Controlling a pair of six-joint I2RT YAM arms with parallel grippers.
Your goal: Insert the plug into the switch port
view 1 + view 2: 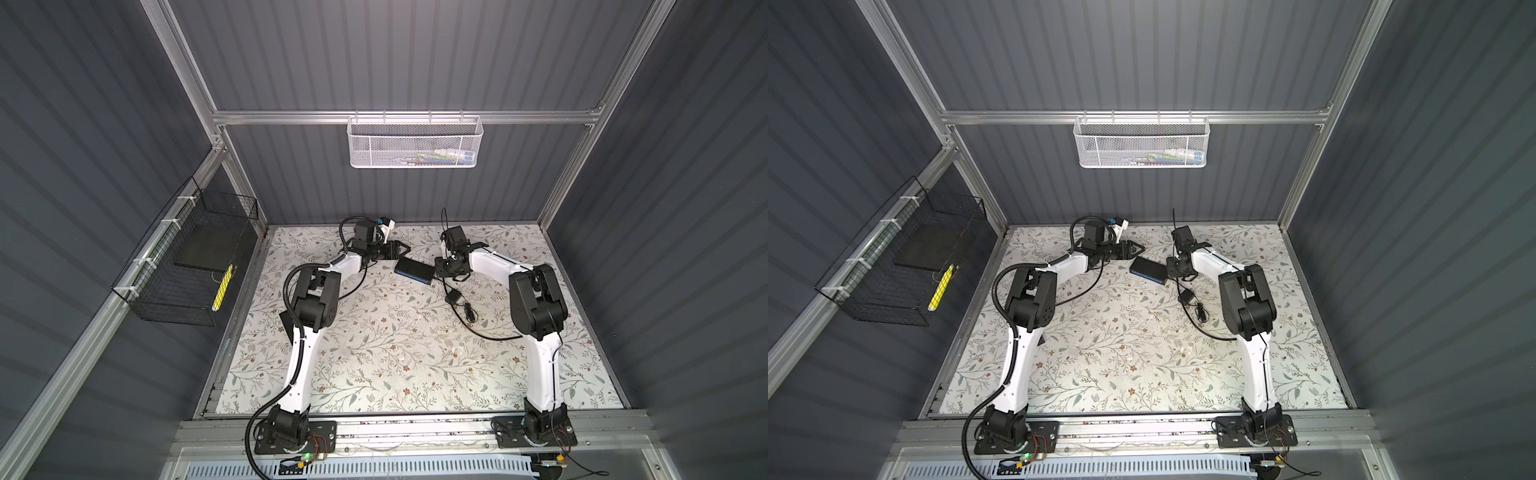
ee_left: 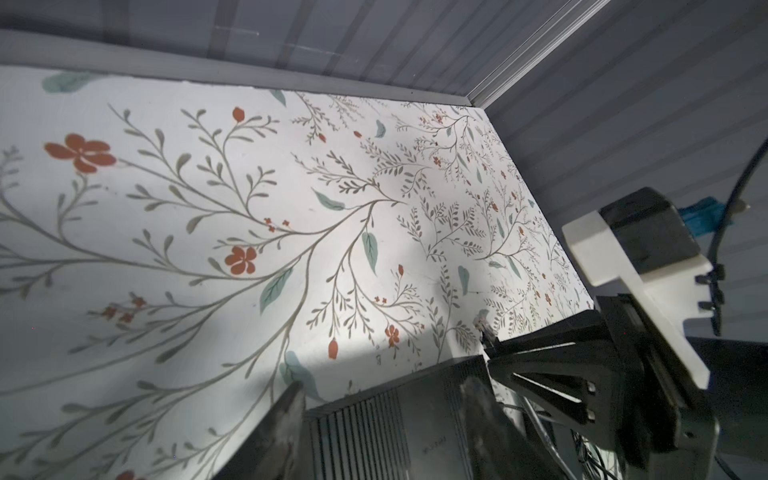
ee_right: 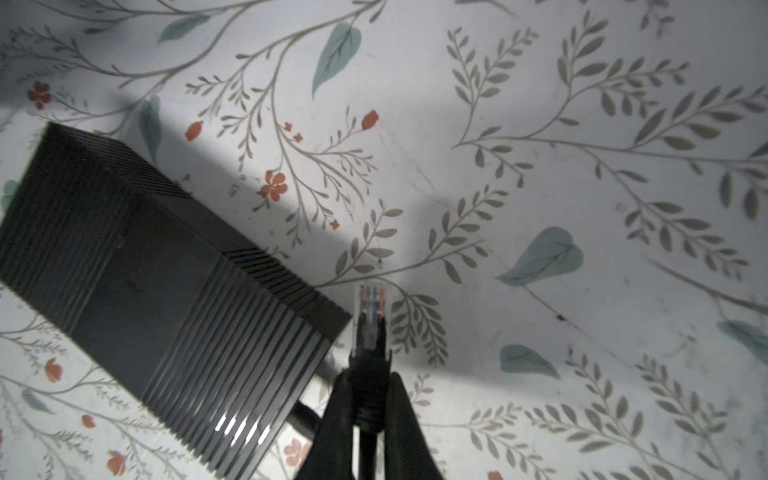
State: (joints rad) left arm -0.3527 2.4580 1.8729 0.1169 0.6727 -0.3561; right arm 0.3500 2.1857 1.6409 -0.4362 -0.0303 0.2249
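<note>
The switch (image 1: 415, 270) lies on the floral tabletop (image 1: 374, 353) in the upper middle of both top views, its blue long face turned toward the lower left. Its ports are too small to make out there, and that face is out of sight in both wrist views. The right jaws are closed on the black boot of the clear plug (image 3: 371, 309), which sits just beside the switch's corner, not inserted. In the top views the right wrist hides the plug. The left jaws stand open near the switch's other end; whether they touch it cannot be told.
</note>
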